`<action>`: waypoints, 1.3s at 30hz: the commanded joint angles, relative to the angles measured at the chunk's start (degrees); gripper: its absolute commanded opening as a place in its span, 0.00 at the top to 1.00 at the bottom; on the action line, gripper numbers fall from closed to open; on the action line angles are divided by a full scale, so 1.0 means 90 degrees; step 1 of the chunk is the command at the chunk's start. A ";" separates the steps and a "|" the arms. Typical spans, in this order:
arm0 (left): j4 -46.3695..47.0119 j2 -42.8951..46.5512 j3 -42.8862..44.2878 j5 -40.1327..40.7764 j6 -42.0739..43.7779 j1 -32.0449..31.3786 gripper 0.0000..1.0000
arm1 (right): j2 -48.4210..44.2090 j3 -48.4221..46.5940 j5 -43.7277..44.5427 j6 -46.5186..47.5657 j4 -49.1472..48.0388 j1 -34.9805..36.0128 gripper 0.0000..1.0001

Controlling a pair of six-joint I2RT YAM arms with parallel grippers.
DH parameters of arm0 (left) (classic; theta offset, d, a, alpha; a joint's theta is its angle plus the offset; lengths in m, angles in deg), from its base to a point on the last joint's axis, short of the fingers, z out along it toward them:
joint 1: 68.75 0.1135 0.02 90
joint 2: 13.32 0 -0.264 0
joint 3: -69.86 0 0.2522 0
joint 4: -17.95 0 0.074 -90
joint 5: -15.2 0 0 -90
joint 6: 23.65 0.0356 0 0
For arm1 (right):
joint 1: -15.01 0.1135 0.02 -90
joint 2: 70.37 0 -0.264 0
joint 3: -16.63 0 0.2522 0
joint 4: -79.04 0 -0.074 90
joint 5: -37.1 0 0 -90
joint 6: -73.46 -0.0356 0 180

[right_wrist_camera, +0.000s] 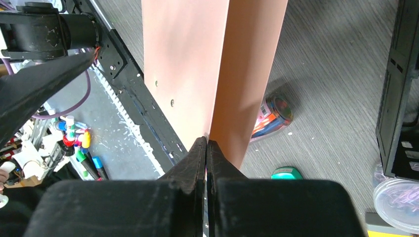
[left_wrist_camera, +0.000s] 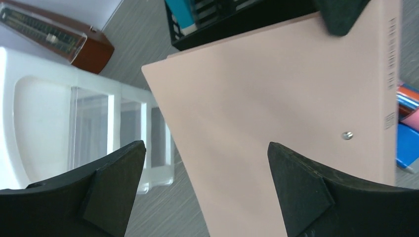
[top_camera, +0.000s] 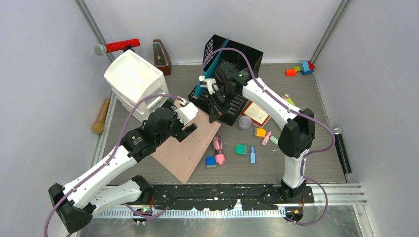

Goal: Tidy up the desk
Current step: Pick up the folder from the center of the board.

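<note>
A pale pink board (top_camera: 185,150) is held up at a slant above the grey wood-grain desk (top_camera: 296,148). My right gripper (top_camera: 213,116) is shut on its far corner, beside the black mesh organizer (top_camera: 237,57). In the right wrist view the jaws (right_wrist_camera: 206,143) meet on the board's edge (right_wrist_camera: 183,59), which runs away toward the white drawer unit. My left gripper (top_camera: 183,118) hovers open over the board's left edge. Its wrist view shows the wide gap (left_wrist_camera: 207,163) straddling that edge (left_wrist_camera: 276,89), touching nothing.
A white drawer unit (top_camera: 133,79) stands left of the board, with a metronome (top_camera: 161,57) and a red microphone (top_camera: 121,46) behind it. A bundle of markers (top_camera: 218,148), a green eraser (top_camera: 240,149), a blue block (top_camera: 211,161) and a red-brown book (top_camera: 256,113) lie right of it.
</note>
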State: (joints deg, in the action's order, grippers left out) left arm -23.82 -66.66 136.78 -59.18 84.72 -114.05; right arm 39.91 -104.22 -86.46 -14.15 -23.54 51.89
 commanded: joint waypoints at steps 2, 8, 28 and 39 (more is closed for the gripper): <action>-0.0246 0.0165 -0.0170 -0.0173 0.0059 0.0336 0.01 | -0.0598 -0.0027 0.0047 0.0330 -0.0017 -0.0025 1.00; -0.0690 0.0159 0.0073 -0.1149 -0.0034 0.0453 0.01 | -0.0700 -0.0039 0.0047 0.0091 -0.0078 -0.0042 1.00; 0.0243 -0.1123 0.0448 0.0347 -0.0469 -0.0797 0.01 | -0.0067 -0.0760 -0.0357 -0.1317 -0.0443 -0.0188 1.00; -0.0472 -0.0021 0.0194 -0.0095 0.0212 -0.0074 0.01 | -0.0378 -0.0700 -0.0246 0.0493 0.0439 -0.0209 1.00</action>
State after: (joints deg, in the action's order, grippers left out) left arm -24.34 -69.96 135.56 -56.99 84.96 -117.26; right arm 40.24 -109.07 -88.27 -18.19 -23.87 50.01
